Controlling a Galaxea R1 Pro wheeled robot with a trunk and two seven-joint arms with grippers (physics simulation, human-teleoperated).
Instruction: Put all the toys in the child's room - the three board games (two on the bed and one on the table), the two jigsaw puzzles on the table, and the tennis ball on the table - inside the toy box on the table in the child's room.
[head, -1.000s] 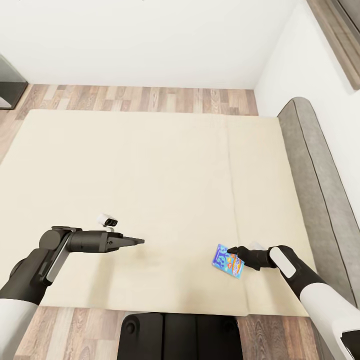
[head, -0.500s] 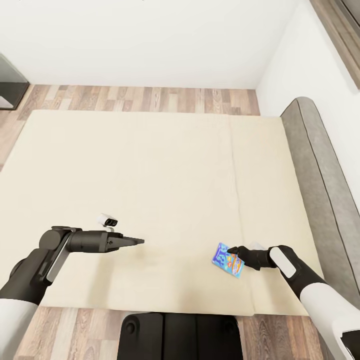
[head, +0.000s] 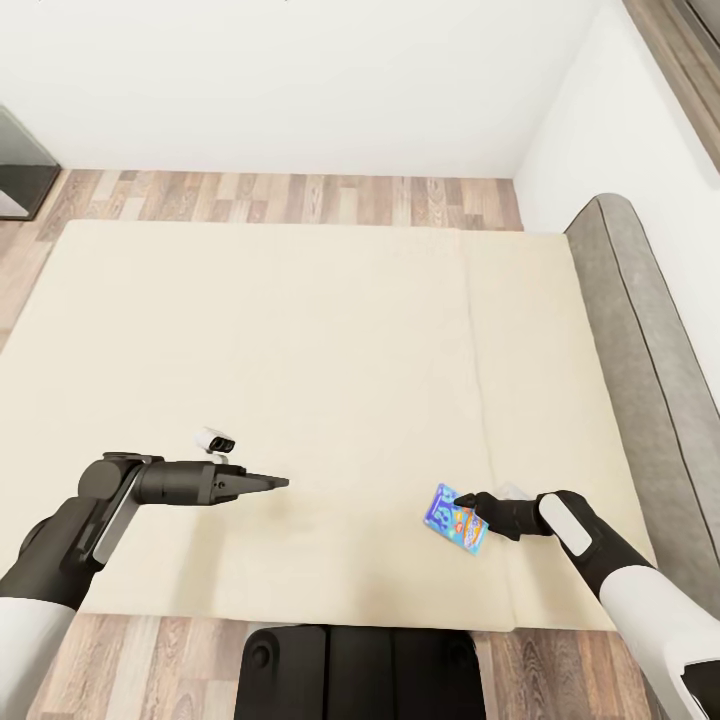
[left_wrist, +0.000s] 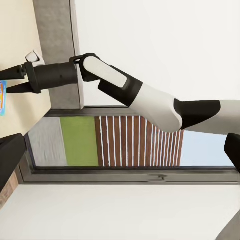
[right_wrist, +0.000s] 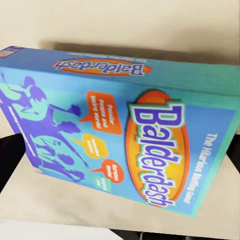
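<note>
Wood floor (head: 150, 660) at the near edge of the bed (head: 300, 350), grey headboard (head: 640, 330) at its right, white wall (head: 300, 80) beyond. Right tool (head: 470, 506) clamped on small blue "Balderdash" board game (head: 455, 520), over the bed's near-right corner. Left tool (head: 270, 483) pinched narrow, holding nothing.

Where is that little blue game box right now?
In the head view the blue board game is at the tips of the right gripper, over the near right part of the bed, not far from the grey headboard.

Bright, even, soft-shadowed, slightly blurry renders.
</note>
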